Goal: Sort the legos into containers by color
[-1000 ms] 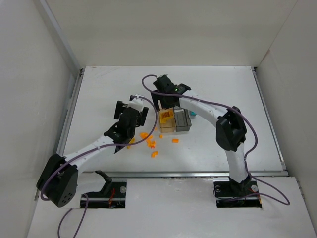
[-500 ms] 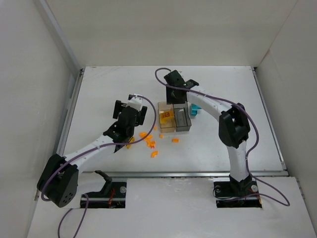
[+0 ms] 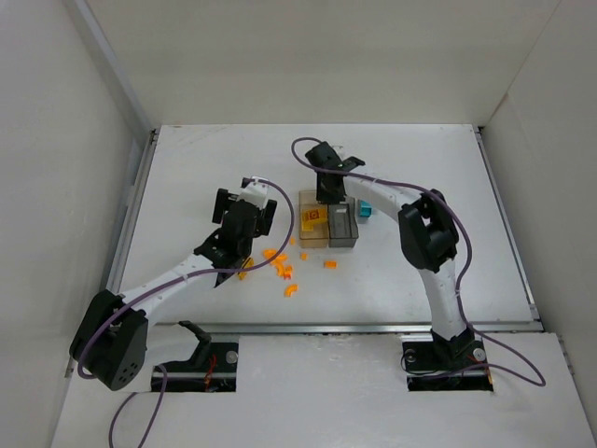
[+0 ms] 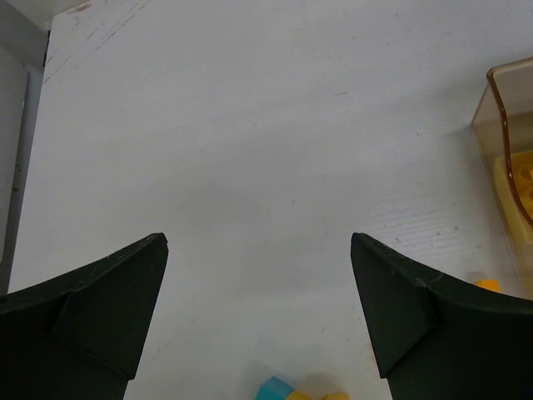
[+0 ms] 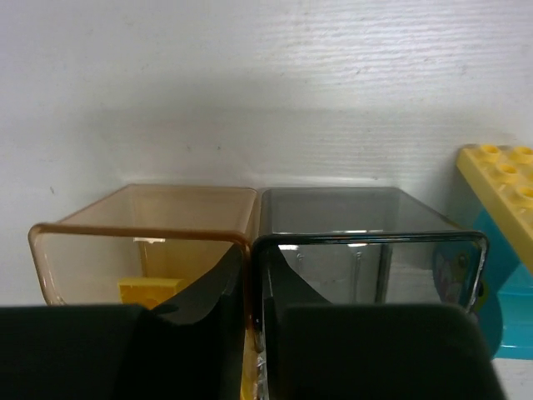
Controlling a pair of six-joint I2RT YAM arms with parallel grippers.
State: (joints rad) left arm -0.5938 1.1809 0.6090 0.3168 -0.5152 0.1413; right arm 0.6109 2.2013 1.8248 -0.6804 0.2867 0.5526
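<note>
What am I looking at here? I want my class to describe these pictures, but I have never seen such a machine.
Two robot arms are bolted at the near edge of a table, each ending in a two-finger gripper. One picture looks down from above; the other two come from cameras on the wrists. Small orange bricks lie loose on the table. The left gripper is open and holds nothing. The right gripper seems to pinch the touching walls of the amber bin and grey bin. A yellow brick lies in the amber bin.
</note>
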